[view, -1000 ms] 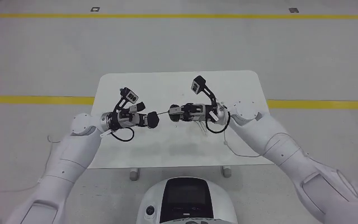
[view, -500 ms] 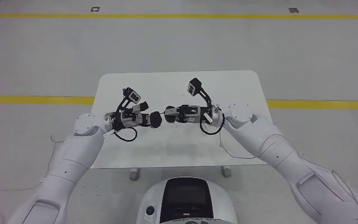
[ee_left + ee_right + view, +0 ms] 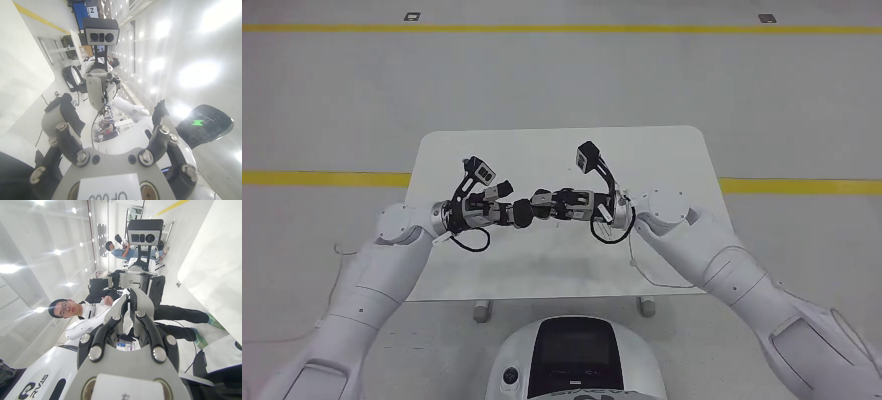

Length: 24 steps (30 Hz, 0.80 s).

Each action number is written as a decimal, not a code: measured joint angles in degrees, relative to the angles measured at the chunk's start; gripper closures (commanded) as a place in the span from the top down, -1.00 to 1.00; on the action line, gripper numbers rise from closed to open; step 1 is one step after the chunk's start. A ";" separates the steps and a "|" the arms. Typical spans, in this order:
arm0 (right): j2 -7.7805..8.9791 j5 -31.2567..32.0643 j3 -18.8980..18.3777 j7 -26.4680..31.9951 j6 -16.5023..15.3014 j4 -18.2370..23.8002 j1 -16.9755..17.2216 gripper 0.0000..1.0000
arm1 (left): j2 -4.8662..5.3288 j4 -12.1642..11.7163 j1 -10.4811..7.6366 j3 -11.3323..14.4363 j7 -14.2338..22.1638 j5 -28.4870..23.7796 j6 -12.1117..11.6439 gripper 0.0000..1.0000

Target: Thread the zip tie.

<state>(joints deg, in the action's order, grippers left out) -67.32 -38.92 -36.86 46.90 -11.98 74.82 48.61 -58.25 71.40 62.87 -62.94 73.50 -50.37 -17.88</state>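
Note:
Both arms meet above the middle of the white table (image 3: pixel 642 150). My right gripper (image 3: pixel 541 204) is shut, and a thin dark zip tie (image 3: pixel 93 125) curves out from its tips (image 3: pixel 104 102). In the right wrist view its two fingers (image 3: pixel 132 298) press together. My left gripper (image 3: pixel 521 212) faces it with the fingers (image 3: pixel 66 113) spread wide open. The right gripper's tips sit close in front of that opening. From the right wrist view the left gripper (image 3: pixel 136 281) is seen head-on just beyond my shut fingers. The tie's head is hidden.
The table's top (image 3: pixel 492 270) around the arms is bare white, with rounded corners and its front edge near the robot. Black cables (image 3: pixel 607 232) hang under both wrists. A yellow floor line (image 3: pixel 322 178) runs past both sides of the table.
Both arms have moved toward each other. The gap between the grippers, bridged by the thin tie a second ago, has closed, and their tips now nearly touch.

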 measured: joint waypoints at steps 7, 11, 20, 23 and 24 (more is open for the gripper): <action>0.05 3.08 -1.44 -1.76 2.58 1.69 1.40 -1.00 | 0.18 1.51 0.95 -0.42 -1.72 1.52 0.41 1.00; 0.16 4.66 -2.62 -1.26 4.64 2.36 1.72 -1.00 | 0.42 1.46 1.11 -0.70 -1.38 2.97 1.71 0.54; 0.49 6.79 -4.84 2.41 8.61 3.40 2.39 -1.00 | 0.58 1.27 1.48 -1.07 -1.19 3.46 2.38 -0.12; 0.43 7.00 -5.31 3.27 9.37 3.36 2.48 -1.00 | 0.59 1.17 1.40 -1.11 -1.09 3.55 2.51 -0.16; 0.40 7.02 -5.46 3.40 9.45 3.33 2.52 -1.00 | 0.59 1.15 1.38 -1.11 -1.07 3.58 2.54 -0.18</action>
<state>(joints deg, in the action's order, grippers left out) -66.92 -31.90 -42.33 50.30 -2.53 78.16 51.13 -57.65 72.55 64.25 -64.05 72.42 -46.79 -15.34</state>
